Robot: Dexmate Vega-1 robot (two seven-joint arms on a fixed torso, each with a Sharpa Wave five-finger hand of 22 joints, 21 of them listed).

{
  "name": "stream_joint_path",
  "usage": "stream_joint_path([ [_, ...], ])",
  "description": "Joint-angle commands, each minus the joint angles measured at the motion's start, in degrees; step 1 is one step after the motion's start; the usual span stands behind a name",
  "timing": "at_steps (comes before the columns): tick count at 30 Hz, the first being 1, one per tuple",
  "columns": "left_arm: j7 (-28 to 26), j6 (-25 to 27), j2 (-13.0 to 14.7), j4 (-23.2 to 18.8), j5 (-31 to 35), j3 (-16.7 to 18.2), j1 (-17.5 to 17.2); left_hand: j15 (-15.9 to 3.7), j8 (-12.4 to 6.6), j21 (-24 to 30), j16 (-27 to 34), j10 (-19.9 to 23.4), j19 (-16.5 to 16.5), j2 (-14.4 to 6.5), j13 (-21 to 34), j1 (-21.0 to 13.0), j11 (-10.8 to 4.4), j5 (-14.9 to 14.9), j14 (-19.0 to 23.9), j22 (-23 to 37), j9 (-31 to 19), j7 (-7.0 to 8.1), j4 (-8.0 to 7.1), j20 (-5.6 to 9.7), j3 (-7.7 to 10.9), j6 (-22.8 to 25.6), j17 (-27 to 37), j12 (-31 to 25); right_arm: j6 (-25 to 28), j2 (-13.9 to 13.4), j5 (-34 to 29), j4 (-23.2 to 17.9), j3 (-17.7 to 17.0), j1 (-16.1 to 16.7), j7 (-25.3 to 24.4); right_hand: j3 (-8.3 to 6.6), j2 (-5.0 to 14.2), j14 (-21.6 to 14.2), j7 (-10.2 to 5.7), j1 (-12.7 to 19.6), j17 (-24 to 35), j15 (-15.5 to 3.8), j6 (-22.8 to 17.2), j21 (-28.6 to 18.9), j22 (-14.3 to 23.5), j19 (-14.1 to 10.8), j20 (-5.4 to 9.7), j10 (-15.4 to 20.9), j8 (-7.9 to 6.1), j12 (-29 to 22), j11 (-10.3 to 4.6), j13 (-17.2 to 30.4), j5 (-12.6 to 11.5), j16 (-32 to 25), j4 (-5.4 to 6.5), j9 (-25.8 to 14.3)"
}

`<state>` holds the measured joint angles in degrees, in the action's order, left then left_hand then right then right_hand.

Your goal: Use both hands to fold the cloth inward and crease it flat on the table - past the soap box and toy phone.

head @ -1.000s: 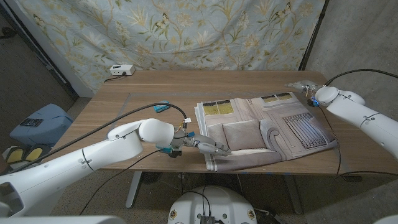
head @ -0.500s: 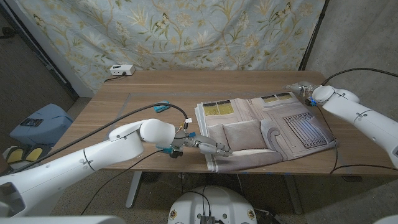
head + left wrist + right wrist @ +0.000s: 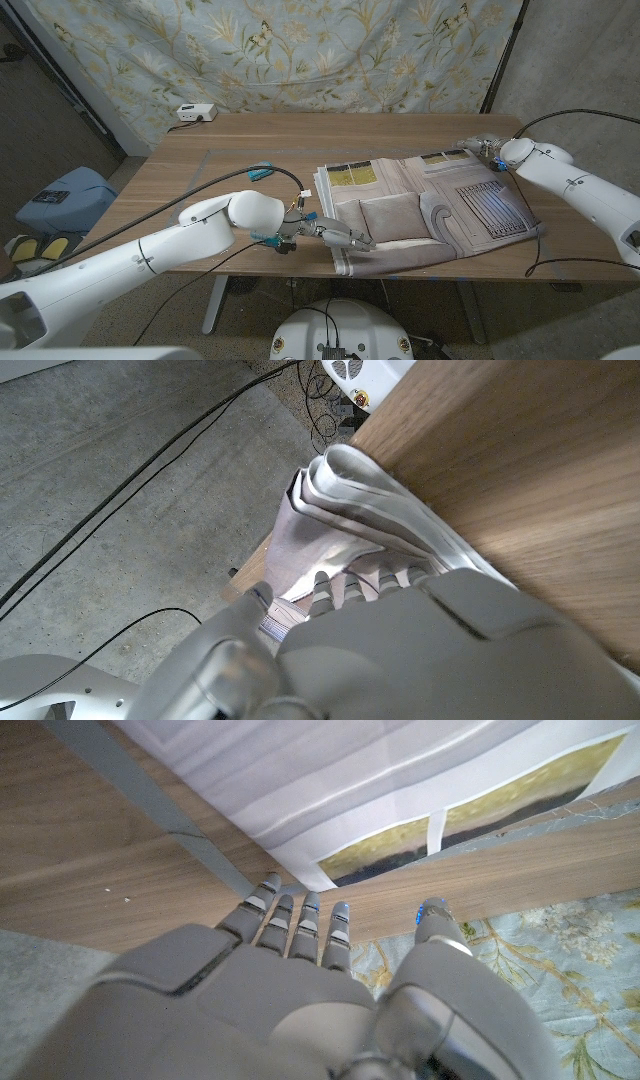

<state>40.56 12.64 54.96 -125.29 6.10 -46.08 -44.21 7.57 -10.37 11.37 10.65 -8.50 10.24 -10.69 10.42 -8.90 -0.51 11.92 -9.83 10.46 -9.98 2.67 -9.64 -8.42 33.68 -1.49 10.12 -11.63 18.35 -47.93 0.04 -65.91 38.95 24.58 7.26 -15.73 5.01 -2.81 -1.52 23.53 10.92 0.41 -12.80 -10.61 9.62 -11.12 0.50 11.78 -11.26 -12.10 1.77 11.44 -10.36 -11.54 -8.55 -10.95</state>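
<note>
A printed cloth (image 3: 440, 200) lies spread over the right half of the wooden table (image 3: 250, 145), with folded layers along its left edge (image 3: 345, 485). My left hand (image 3: 335, 234) lies on the cloth's near left part by the table's front edge, fingers (image 3: 350, 582) stretched out over the fabric and gripping nothing that I can see. At the cloth's far right corner (image 3: 400, 850) my right hand (image 3: 480, 145) hovers with its fingers (image 3: 300, 925) apart and empty, fingertips just short of the fabric's yellow-green patch.
A small white box (image 3: 196, 113) sits at the table's far left edge. A little teal item (image 3: 260, 172) lies beside the left arm's cable. The floral backdrop (image 3: 300, 50) hangs behind the table. A blue bin (image 3: 60, 200) stands on the floor at left.
My right hand has crept to the left, closer to the cloth's far right corner. The left hand and the cloth have stayed put.
</note>
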Motion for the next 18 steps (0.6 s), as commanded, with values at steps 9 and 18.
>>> stream_joint_path([
  [9,0.09,-1.08,-0.15,1.22,-0.74,-0.21,0.41,0.27,0.15,0.43,0.03,0.01,-0.38,-0.05,-0.03,0.68,-0.12,0.48,-2.37,0.11,-0.15,0.41,0.2,0.06,0.78,-0.82,0.11,0.08,0.79,1.21,-2.33,1.82,2.44,-1.43,1.18,0.08,-0.6,-3.77,0.88,0.89,0.35,-0.87,-2.7,-0.34,0.02,-0.65,0.11,4.69,-1.11,-2.35,0.34,1.21,-0.33,-1.47,-0.31,-0.25],
  [18,-0.06,-1.59,0.09,1.63,-1.45,0.13,0.2,0.31,0.14,0.51,0.03,0.03,-0.59,-0.02,-0.02,0.77,-0.15,0.53,-2.31,0.1,-0.15,0.46,0.24,0.07,1.15,-0.9,0.11,0.1,2.24,1.66,-4.3,1.2,3.62,-1.81,0.54,0.1,-2.23,-9.18,1.95,3.68,1.12,-2.64,-8.3,-0.33,-0.03,-1.75,0.1,10.7,-2.48,-7.76,0.61,4.39,-1.14,-2.43,-0.93,-0.93],
])
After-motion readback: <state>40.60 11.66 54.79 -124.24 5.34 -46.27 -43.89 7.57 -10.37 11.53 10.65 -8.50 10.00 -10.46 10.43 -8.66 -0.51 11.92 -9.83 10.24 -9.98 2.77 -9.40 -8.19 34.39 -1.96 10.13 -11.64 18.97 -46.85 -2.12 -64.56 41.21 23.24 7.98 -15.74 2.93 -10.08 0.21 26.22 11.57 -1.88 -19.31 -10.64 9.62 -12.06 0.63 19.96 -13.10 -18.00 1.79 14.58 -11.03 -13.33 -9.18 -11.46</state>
